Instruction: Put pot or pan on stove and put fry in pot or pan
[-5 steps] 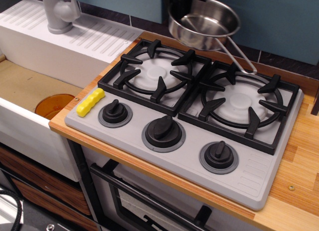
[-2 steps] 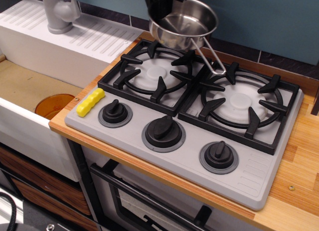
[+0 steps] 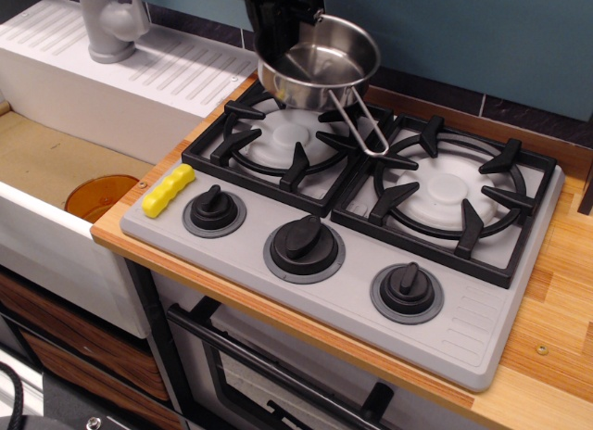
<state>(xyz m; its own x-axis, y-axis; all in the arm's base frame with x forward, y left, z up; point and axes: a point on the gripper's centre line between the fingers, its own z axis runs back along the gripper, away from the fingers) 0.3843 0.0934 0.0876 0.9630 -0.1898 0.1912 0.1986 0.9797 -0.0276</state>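
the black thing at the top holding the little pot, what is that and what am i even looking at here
That black part is the gripper of a robot arm, the claw it grabs with. It holds a small steel saucepan by the rim, lifted above the left burner of a grey toy stove. The single camera looks down at the counter from the front. A yellow crinkle-cut fry lies at the stove's left edge, an orange disc sits in the sink, and a grey faucet stands behind.
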